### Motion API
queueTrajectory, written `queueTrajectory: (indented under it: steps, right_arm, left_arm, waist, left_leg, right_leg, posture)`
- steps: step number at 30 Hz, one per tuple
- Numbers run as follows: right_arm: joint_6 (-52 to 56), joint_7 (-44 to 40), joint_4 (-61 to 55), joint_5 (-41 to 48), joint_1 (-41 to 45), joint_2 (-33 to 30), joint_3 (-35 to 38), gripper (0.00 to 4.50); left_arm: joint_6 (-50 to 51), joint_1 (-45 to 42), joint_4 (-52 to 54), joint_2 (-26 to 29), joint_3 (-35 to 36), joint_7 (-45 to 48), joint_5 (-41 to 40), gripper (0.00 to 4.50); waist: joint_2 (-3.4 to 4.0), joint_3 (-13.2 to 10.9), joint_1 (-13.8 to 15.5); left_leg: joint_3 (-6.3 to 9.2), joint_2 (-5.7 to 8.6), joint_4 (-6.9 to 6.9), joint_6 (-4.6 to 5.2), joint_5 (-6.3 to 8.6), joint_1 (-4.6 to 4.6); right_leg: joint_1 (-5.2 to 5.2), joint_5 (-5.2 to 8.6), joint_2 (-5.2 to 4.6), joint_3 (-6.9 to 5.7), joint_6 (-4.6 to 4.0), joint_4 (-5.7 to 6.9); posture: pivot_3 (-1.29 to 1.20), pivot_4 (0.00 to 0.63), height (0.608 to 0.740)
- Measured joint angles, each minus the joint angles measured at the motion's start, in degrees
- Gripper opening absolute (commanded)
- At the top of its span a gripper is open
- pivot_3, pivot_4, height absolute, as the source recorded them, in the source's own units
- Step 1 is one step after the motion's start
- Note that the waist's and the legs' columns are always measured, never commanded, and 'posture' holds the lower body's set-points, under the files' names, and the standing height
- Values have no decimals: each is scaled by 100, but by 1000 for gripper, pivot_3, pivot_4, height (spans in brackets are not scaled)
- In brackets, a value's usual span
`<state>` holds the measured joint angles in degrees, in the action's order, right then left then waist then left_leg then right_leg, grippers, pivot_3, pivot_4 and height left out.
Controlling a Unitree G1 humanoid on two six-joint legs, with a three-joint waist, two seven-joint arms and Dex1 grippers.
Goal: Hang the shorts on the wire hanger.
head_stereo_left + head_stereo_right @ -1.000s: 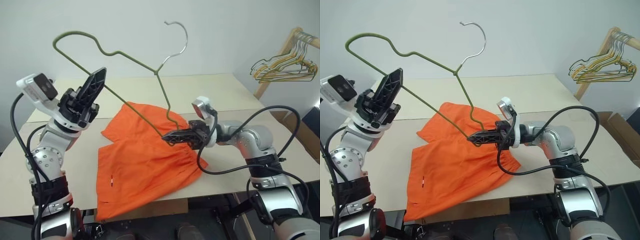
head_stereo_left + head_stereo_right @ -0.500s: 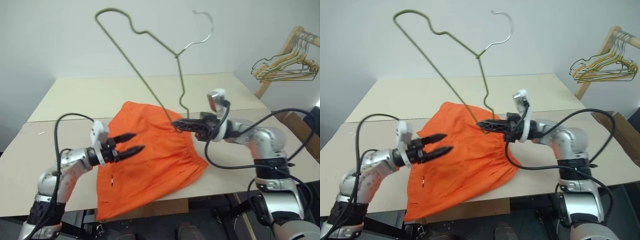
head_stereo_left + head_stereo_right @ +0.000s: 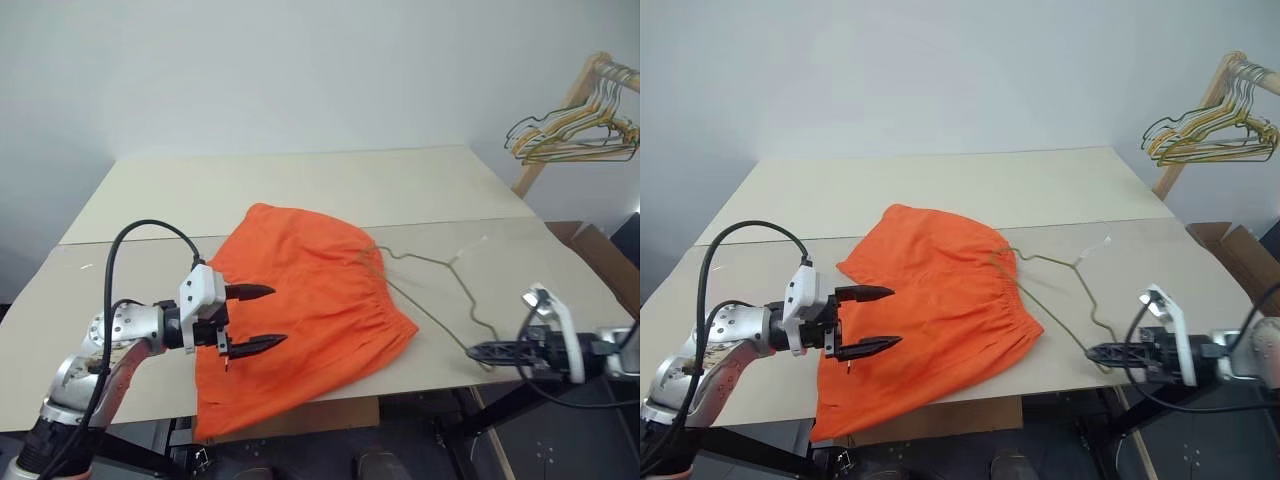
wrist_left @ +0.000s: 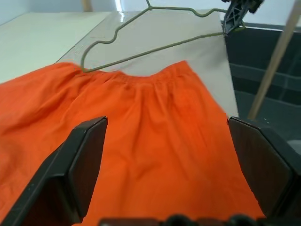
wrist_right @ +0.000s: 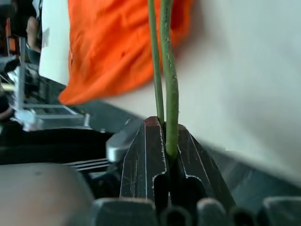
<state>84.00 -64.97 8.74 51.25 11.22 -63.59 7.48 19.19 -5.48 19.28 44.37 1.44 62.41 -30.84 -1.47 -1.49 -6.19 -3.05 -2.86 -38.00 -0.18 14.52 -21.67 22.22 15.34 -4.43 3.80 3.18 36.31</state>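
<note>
Nearest you, at about 8 o'clock in the head view, your left end effector [image 3: 250, 318] hovers over the near left part of the shorts [image 3: 310, 300] with its two black fingers [image 4: 80, 165] spread wide and nothing between them. At about 4 o'clock, just off the tabletop's [image 3: 130, 300] near right edge, your right end effector [image 3: 478, 351] is clamped tight on the wire hanger [image 3: 440, 285]; the right wrist view shows the olive wire [image 5: 168, 94] pinched between the closed jaws. From that grip the hanger lies low across the tabletop toward 10 o'clock, its far shoulder touching the gathered waistband at the shorts' right edge, its pale hook end pointing toward 1 o'clock.

The bright orange shorts lie spread flat near the middle of the tabletop, their near hem draping over the front edge at about 7 o'clock. They are not on the hanger.

Farthest off, at 2 o'clock, a bunch of wire hangers [image 3: 570, 135] hangs from a wooden rack [image 3: 560, 120].
</note>
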Motion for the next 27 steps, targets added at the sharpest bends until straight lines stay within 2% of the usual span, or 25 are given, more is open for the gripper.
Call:
queueTrajectory:
  steps: [5,9,27]
  right_arm:
    - [-248,-730,944,-358,-73,-475,-447,0]
    - [-473,-942,1262,-659,111,-466,-764,0]
    - [-562,-1238,1064,-683,197,-27,-843,0]
  left_arm:
    - [0,-3,3,47,-6,154,9,4408]
    - [15,-51,0,17,-38,154,12,4408]
    - [86,116,17,20,-121,83,178,4408]
  waist:
    - [3,1,-53]
    - [4,2,-104]
    - [7,4,-78]
  left_leg:
    - [0,0,0,0,0,-8]
    - [0,0,0,1,1,-7]
    - [1,1,0,1,1,-10]
  right_leg:
    - [2,-3,0,1,6,-10]
    - [2,-3,0,2,9,-9]
    - [2,-9,0,3,7,-10]
  posture:
    - [-134,0,740]
    - [-133,0,740]
    - [-114,0,740]
